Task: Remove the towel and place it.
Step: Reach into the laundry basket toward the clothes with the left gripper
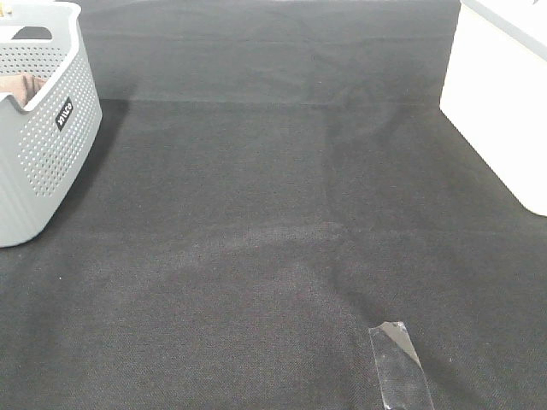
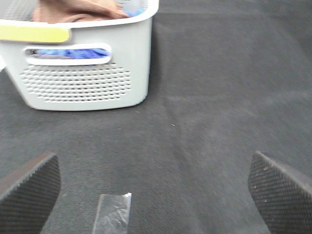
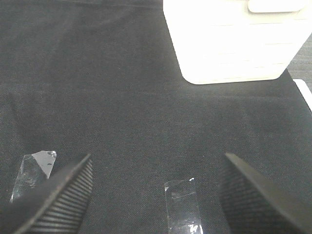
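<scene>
A tabletop [image 1: 273, 213] covered edge to edge in dark, finely woven black cloth is seen from a high camera; faint creases are spread across the cloth and nothing of the room beyond it is shown. At the far left a grey perforated basket [image 1: 47, 145] is stood upright on the cloth, partly cut off by the frame. The towel [image 1: 21, 88], plain brown, is bundled inside this basket, with only a small part visible over the rim. A small black label [image 1: 64, 114] with white letters is fixed to the side of the basket, but its writing is too small to be read. In the left wrist view a yellow strip [image 2: 34, 33] is seen along the basket rim and a blue item [image 2: 73, 52] is seen through the handle slot. The left gripper [image 2: 155, 192] is held above bare cloth, near the basket but apart from it, its jaws released and spread wide. Right of centre, near the front edge, a strip of clear tape [image 1: 400, 363] is stuck flat to the cloth. The right gripper [image 3: 158, 195] is held above the cloth too, its jaws only partly open. At the far right a white container [image 1: 500, 102] is stood, with no writing legible on it
</scene>
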`<state>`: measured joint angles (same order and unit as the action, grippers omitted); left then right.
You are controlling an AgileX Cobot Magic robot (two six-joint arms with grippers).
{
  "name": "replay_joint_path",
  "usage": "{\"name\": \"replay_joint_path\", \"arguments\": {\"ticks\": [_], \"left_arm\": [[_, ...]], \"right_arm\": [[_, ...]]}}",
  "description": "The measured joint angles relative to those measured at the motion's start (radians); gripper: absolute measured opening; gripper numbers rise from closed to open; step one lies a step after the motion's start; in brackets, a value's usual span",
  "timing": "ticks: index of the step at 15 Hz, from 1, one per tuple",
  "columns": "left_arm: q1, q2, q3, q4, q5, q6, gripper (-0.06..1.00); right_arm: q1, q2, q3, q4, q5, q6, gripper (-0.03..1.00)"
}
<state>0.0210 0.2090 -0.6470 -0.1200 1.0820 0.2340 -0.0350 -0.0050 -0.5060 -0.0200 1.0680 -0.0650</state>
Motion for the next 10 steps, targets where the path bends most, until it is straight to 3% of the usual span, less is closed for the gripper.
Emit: {"name": "replay_joint_path", "arguments": {"ticks": [2,3,5,10], "left_arm": [[0.000,0.185,-0.140,0.013,0.019,0.178,0.99],[0.000,0.389,-0.293,0.051,0.055,0.371,0.99],[0.000,0.621,-0.487,0.128,0.071,0.543,0.99],[0.000,1.167,-0.826,0.460,0.073,0.623,0.99]], "right_arm": [[0.000,0.000,0.000,0.000,0.000,0.000,0.70],[0.000,0.000,0.000,0.000,0.000,0.000,0.70],[0.000,0.000,0.000,0.000,0.000,0.000,0.70],[0.000,0.000,0.000,0.000,0.000,0.000,0.70]]}}
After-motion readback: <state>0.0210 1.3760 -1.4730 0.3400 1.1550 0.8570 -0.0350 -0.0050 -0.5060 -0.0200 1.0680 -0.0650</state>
